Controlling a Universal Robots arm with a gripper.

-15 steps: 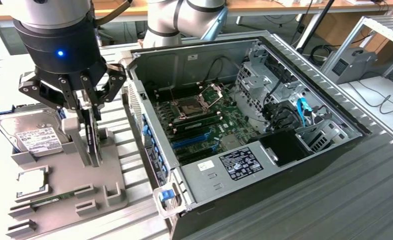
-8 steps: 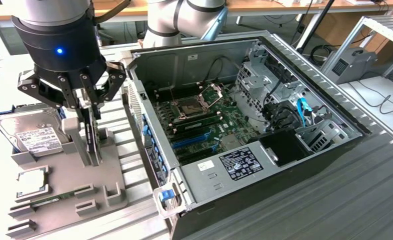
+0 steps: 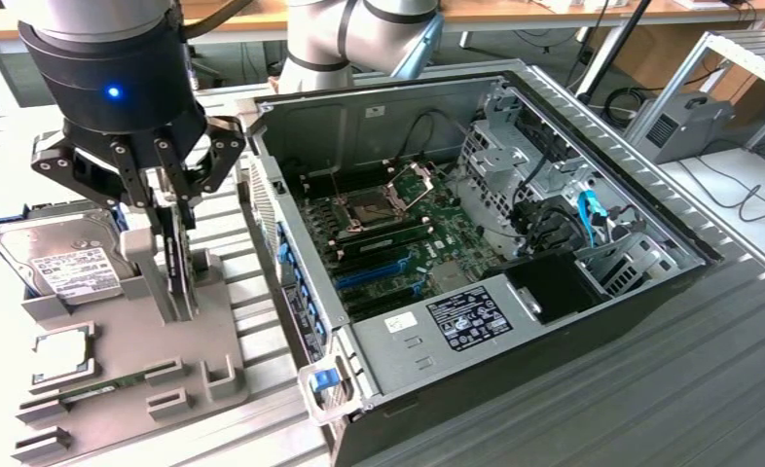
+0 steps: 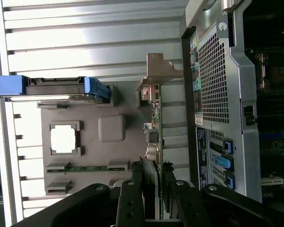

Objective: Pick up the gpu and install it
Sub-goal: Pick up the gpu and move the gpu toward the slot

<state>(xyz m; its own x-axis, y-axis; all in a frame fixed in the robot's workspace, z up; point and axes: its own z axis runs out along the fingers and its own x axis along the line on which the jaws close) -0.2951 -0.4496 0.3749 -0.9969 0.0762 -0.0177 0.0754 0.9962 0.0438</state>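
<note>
Gray tray (image 3: 123,379): pincer (image 3: 175,201) abt a third open, clamped on upright gpu (image 3: 176,268).

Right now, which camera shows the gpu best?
The wrist view: the gpu runs edge-on with its silver bracket clear. The exterior view shows it as a dark upright blade below the gripper, in the grey holder.

Bright, even light (glare on the ribbed table (image 4: 85,45)), dim inside the case (image 4: 213,80).

I see the gpu (image 3: 168,255), a thin black card with a silver end bracket, standing upright on edge in the grey holder (image 3: 123,336).
</note>
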